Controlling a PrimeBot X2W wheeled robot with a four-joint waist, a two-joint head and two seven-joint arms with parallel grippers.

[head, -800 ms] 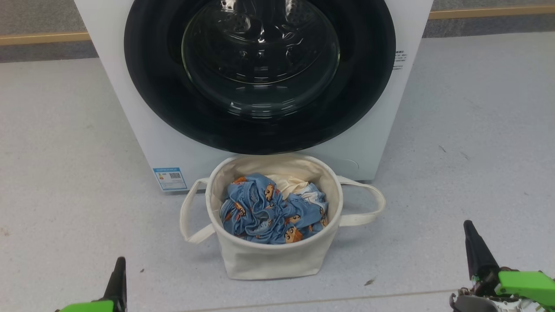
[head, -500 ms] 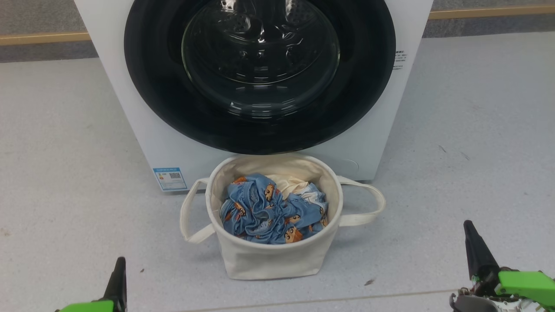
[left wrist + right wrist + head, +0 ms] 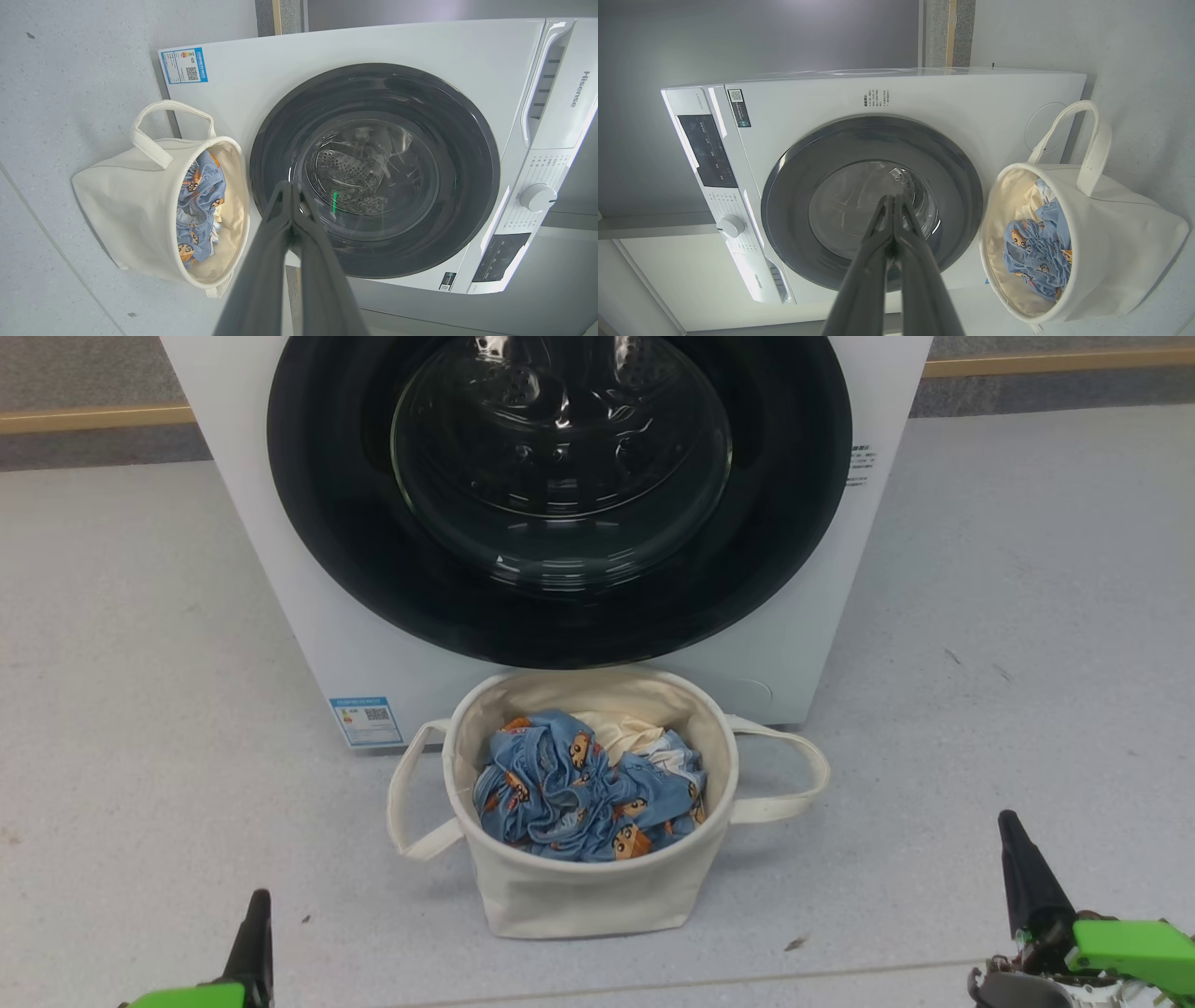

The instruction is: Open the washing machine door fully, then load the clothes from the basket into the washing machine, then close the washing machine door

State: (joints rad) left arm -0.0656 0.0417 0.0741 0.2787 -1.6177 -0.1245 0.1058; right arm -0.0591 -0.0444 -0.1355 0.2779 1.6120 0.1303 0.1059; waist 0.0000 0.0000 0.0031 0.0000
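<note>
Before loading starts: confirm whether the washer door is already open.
No, the door sits shut, flush against the white washing machine.

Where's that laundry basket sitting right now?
In the head view the basket sits on the floor at centre, just in front of the washing machine and below its closed door, with the clothes inside it.

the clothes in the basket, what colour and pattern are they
Light blue clothes with small orange cartoon figures, plus a cream piece; clearest in the head view.
</note>
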